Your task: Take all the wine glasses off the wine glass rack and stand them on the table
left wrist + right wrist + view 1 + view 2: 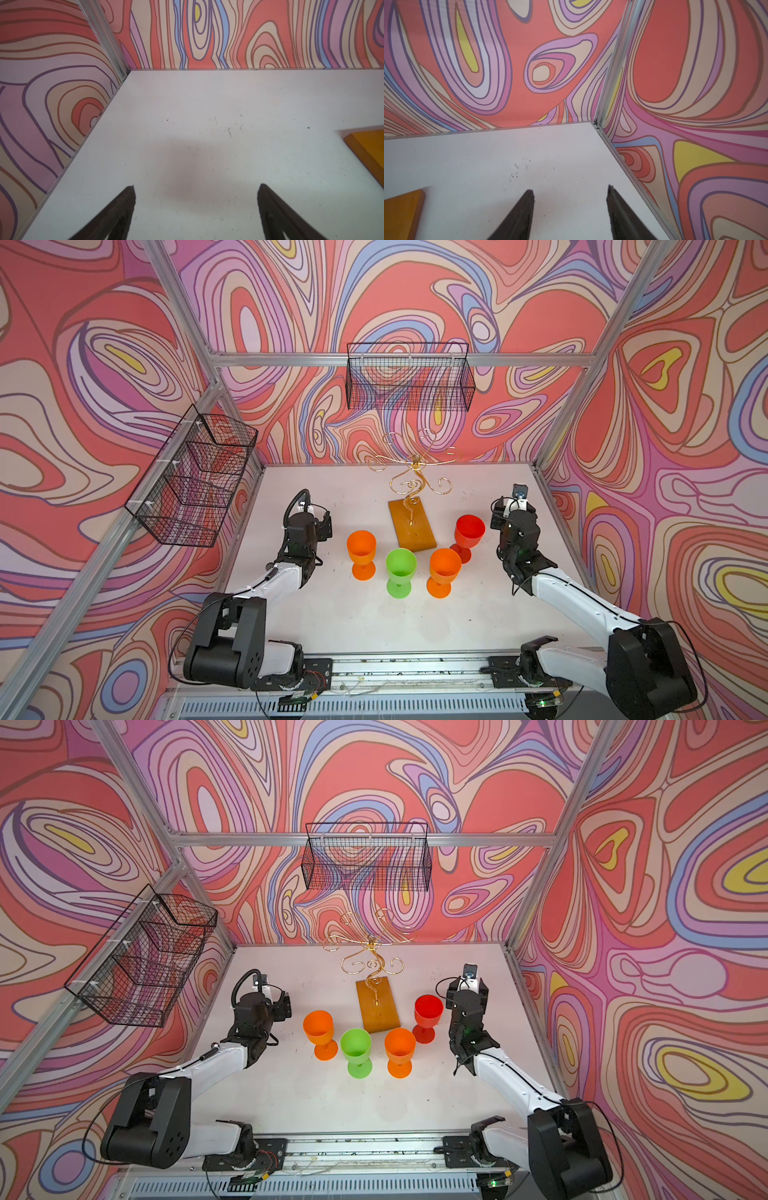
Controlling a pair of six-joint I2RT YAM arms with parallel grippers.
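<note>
Gold wine glass rack [415,536] stands between left hand [197,185] and right hand [570,188].

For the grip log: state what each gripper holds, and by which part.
Nothing. The left gripper and right gripper are both open over the table, with nothing between the jaws.

Noted on left arm [286,578] and right arm [577,597]: white moulded link shells [557,587] joined by bulky matte-black joint housings [232,630], with a ring of small holes on the left shoulder drum [253,664]. Logged thin black cables [266,576] trailing along each arm, plus red and yellow wires [312,677] at the left base plate [323,664]. Seen from the wrist cameras: dark, rough-textured fingers [116,218] tapering to points.
</note>
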